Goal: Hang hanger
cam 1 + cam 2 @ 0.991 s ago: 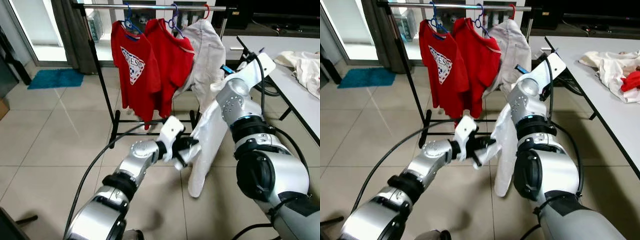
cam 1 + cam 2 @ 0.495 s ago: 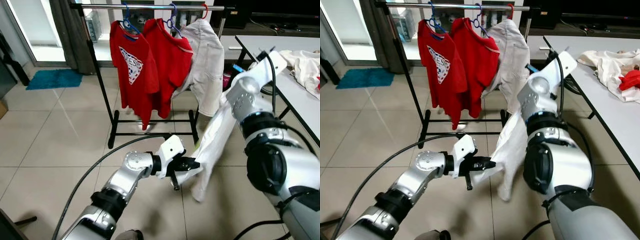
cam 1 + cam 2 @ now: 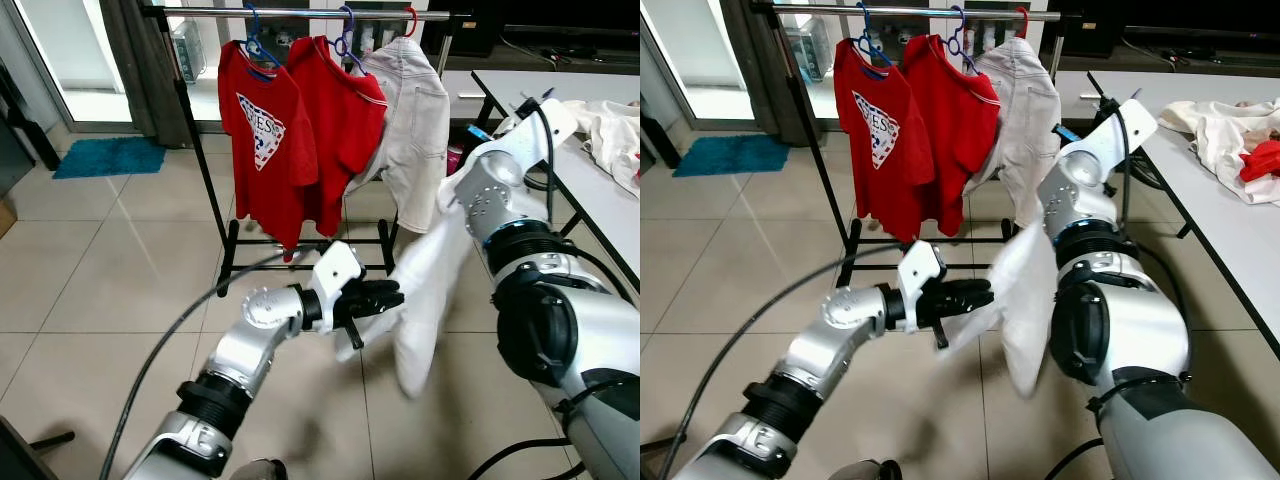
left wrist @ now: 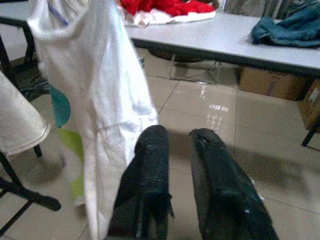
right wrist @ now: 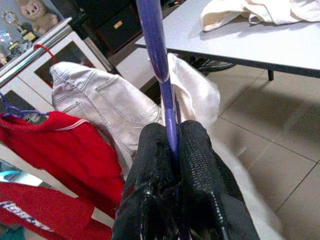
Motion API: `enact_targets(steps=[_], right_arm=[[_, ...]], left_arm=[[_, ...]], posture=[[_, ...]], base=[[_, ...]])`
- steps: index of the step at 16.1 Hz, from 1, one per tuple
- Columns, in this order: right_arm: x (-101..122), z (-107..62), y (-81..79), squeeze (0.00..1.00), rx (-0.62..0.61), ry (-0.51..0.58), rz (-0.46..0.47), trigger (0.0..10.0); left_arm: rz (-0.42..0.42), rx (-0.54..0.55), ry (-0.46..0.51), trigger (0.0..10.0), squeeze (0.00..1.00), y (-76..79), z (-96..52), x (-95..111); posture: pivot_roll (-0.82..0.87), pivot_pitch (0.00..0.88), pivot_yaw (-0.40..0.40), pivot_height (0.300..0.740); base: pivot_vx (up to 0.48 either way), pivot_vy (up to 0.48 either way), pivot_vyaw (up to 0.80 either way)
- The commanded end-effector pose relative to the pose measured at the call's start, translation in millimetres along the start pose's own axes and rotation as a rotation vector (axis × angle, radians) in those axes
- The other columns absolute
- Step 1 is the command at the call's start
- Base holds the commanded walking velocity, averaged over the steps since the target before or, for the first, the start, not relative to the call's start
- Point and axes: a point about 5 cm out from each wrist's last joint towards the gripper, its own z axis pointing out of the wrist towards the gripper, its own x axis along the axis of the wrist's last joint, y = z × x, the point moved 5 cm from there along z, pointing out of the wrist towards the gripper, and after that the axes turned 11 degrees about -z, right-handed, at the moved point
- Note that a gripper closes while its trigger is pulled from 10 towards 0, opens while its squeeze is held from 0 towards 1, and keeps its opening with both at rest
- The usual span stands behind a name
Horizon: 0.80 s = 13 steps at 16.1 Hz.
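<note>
Fingers of the right gripper (image 5: 172, 150) pinch the purple hanger (image 5: 159, 60), holding it raised so the white garment (image 3: 425, 290) hangs clear of the floor, near the clothes rail (image 3: 300, 14). The left gripper (image 3: 378, 297), fingers a little apart and pinching nothing, sits just beside the cloth's lower edge, probably to steady it.

— What hangs on the clothes rack (image 3: 300, 14)?
— Two red T-shirts (image 3: 300, 140) and a pale garment (image 3: 415, 130).
— And the arms?
— The left end effector (image 3: 385, 297) is near the white shirt (image 3: 425, 300) drooping over the tiled floor (image 3: 100, 270). The right arm (image 3: 510, 200) rises beside the surface's (image 3: 600, 190) near edge.
</note>
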Motion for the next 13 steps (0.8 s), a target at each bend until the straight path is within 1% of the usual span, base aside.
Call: enact_targets(steps=[1,2,3,4,5,6,7,8,9,10,11,12,13], right_arm=[[6.5,2.1,3.1,0.0,0.004,0.015,0.015,10.0],[-0.8,3.0,5.6,0.0,0.007,-0.001,-0.004,10.0],[-10.1,4.0,9.7,0.0,0.014,-0.014,-0.016,10.0],[-18.1,4.5,11.2,0.0,0.044,-0.019,-0.026,10.0],[-26.9,4.9,12.9,0.0,0.08,-0.025,-0.051,10.0],[-36.0,5.3,17.3,0.0,0.097,-0.036,-0.107,10.0],[-52.1,4.1,21.1,0.0,0.163,-0.059,-0.122,10.0],[-63.4,2.3,24.1,0.0,0.188,-0.08,-0.135,10.0],[-80.1,-4.0,22.5,0.0,0.271,-0.111,-0.129,10.0],[-90.2,-11.0,21.1,0.0,0.337,-0.122,-0.107,10.0],[-95.4,-18.0,21.1,0.0,0.383,-0.108,-0.148,10.0],[-109.5,-44.1,20.9,0.0,0.505,-0.097,-0.187,10.0],[-115.8,-62.3,22.4,0.0,0.567,-0.075,-0.225,10.0]], left_arm=[[0.002,-0.045,0.022,10.0,1.0,5.4,-0.9,9.4],[0.006,-0.095,0.033,10.0,1.0,13.2,-2.7,13.9],[0.014,-0.112,0.055,10.0,0.0,15.6,-5.0,20.2],[0.013,-0.079,0.07,10.0,0.0,10.1,-7.2,25.0],[-0.001,0.005,0.086,10.0,0.0,-4.5,-12.8,30.3],[-0.024,0.109,0.103,10.0,0.0,-22.4,-22.6,35.1],[-0.007,0.281,0.125,10.0,0.0,-47.5,-46.2,39.5],[-0.01,0.34,0.091,10.0,0.0,-54.9,-59.2,34.2],[0.022,0.413,0.05,10.0,0.0,-60.8,-74.2,26.9],[0.035,0.465,0.045,10.0,0.0,-64.2,-84.6,23.6],[0.027,0.533,0.034,10.0,0.0,-70.1,-93.3,19.1],[0.027,0.77,0.067,10.0,0.0,-88.2,-121.6,15.6],[0.012,0.83,0.08,10.0,0.0,-88.2,-132.4,12.4]], posture=[[-0.06,0.0,0.008,0.74],[-0.06,0.0,0.008,0.74],[-0.06,0.0,0.005,0.74],[-0.05,0.0,0.002,0.74],[-0.05,0.0,0.002,0.74],[-0.05,0.0,0.003,0.74],[-0.05,0.0,0.005,0.74],[-0.05,0.0,0.004,0.74],[-0.05,0.0,-0.001,0.74],[-0.05,0.0,-0.001,0.74],[-0.06,0.0,0.008,0.74],[-0.07,0.0,0.023,0.74],[-0.07,0.0,0.025,0.74]], base=[[0.0,0.0,0.0],[0.0,0.0,0.0],[0.0,0.0,0.0],[0.0,0.0,0.0],[0.0,0.0,0.0],[0.0,0.0,0.0],[0.0,0.0,0.0],[0.0,0.0,0.0],[0.0,0.0,0.0],[0.0,0.0,0.0],[0.0,0.0,0.0],[0.0,0.0,0.0],[0.0,0.0,0.0]])
